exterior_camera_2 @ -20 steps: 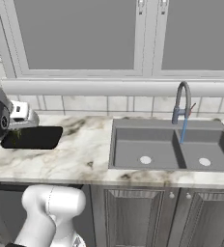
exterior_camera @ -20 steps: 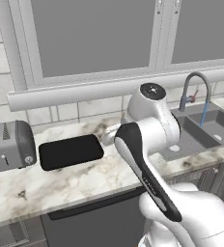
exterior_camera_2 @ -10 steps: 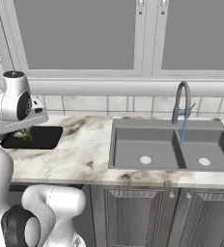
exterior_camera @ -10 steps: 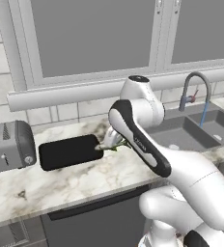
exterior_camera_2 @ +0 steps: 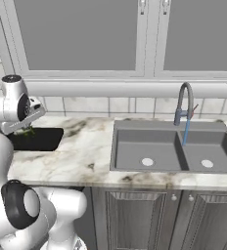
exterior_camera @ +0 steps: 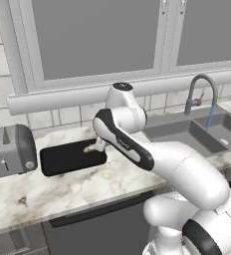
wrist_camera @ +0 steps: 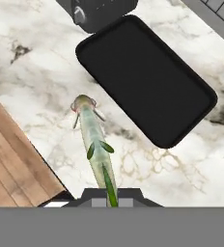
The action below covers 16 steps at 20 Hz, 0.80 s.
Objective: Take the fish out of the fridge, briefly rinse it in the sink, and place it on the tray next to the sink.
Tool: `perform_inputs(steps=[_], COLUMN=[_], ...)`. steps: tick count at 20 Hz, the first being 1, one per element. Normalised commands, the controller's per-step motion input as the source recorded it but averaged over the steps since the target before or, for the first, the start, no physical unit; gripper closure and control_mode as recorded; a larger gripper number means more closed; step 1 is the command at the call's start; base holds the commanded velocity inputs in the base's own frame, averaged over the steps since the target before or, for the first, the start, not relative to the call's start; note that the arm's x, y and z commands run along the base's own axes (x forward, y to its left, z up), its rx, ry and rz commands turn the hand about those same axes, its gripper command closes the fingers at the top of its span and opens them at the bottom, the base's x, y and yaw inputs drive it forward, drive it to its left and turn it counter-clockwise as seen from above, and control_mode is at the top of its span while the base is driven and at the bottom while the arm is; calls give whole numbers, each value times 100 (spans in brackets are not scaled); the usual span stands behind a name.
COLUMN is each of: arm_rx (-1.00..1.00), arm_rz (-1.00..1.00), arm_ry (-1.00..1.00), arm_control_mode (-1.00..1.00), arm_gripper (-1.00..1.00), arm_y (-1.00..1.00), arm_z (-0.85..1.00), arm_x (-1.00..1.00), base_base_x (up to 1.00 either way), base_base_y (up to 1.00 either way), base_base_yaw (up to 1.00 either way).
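Fish [wrist_camera: 93, 140] above marble counter [wrist_camera: 32, 72], black tray [wrist_camera: 145, 79]

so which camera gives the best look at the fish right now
The hand view: the fish hangs full length from the shut gripper, head toward the black tray below. In the right base view only a green scrap of it shows under the hand. In the left base view the arm covers all but its front end.

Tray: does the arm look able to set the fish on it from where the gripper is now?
Probably yes. The gripper, shut on the fish by its tail, hangs beside the tray. The tray's surface is bare, and nothing stands between it and the fish.
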Motion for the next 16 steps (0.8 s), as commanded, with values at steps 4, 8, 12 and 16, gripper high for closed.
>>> perform_inputs(steps=[4,8,12,16], arm_rx=[0,0,0,-1], arm_rz=[10,3,2,3], arm_ry=[-5,0,3,5], arm_control_mode=[-100,-100,-100,-100], arm_gripper=[100,100,100,100], arm_y=[54,29,22,5], arm_z=[-29,-27,-4,-44], arm_x=[64,42,7,9], base_base_x=[0,0,0,0], base_base_y=[0,0,0,0], base_base_yaw=[0,0,0,0])
